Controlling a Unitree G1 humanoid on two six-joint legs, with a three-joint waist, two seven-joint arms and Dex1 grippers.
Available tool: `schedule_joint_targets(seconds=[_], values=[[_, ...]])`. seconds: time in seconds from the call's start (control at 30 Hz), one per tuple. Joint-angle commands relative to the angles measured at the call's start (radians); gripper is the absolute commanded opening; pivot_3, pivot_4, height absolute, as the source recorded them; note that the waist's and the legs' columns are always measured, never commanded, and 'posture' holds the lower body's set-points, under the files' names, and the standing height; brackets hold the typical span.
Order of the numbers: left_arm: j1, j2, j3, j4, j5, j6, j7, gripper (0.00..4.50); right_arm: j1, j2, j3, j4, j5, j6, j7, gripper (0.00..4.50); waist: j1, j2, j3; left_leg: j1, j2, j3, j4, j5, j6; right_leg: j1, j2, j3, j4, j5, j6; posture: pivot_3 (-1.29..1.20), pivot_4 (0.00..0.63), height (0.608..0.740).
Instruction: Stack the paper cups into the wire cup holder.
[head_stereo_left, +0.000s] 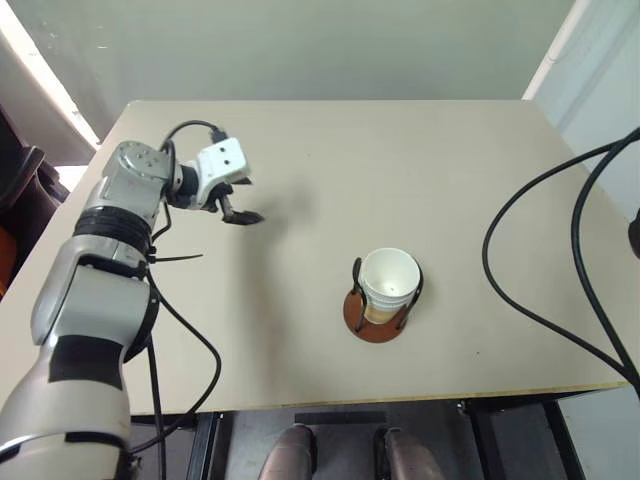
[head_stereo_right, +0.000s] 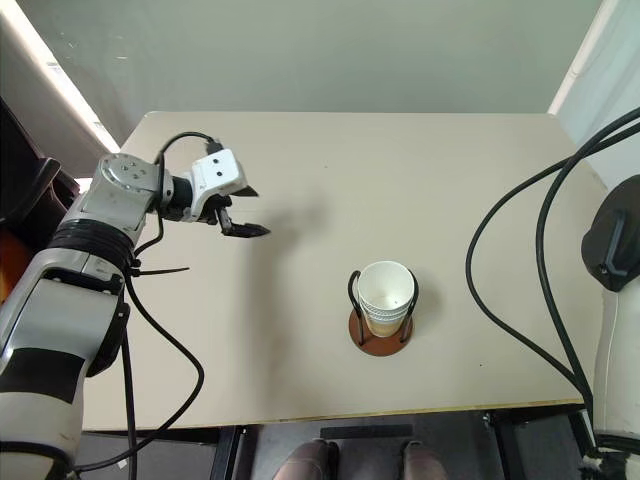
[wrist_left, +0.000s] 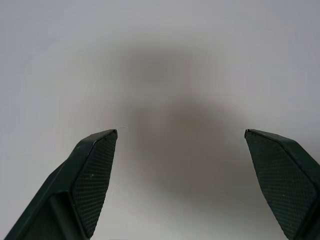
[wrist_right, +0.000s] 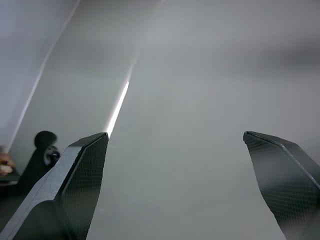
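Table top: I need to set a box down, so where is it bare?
The table is bare along its far edge and between the left gripper and the wire cup holder with the paper cups nested in it. Black cables loop over its right side.

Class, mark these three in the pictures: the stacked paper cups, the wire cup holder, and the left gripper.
paper cups (head_stereo_left: 388, 273): left eye view, white inside of the top cup.
wire cup holder (head_stereo_left: 372, 332): left eye view, reddish-brown base disc.
left gripper (wrist_left: 181, 135): left wrist view, midway between the open fingertips.
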Motion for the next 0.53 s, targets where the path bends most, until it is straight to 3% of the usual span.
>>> schedule_joint_targets(seconds=[0.03,0.17,0.53], values=[[-0.003,0.015,0.052,0.037,0.068,0.033,0.214,4.37,-0.082,-0.008,-0.010,0.011,-0.008,-0.020,0.029,4.50,-0.002,-0.001,0.000,0.000,-0.001,0.000,0.000,0.000,0.000,0.000,0.000,0.001,0.000,0.000,0.000,0.00,0.150,0.740],[0.005,0.009,0.117,0.052,0.085,0.052,0.345,4.37,-0.103,-0.012,-0.012,0.031,-0.018,-0.022,0.043,4.50,-0.003,-0.001,0.000,-0.002,-0.004,0.000,-0.003,0.000,0.000,-0.002,-0.001,-0.001,0.000,0.000,-0.001,0.00,0.150,0.740],[0.024,-0.018,0.188,0.042,0.128,0.056,0.355,4.37,-0.134,0.013,-0.044,0.069,-0.007,-0.018,0.026,4.50,-0.003,-0.003,0.001,-0.001,-0.005,0.001,0.002,0.000,-0.002,-0.002,0.000,-0.002,0.007,0.000,-0.001,0.00,0.150,0.740]])
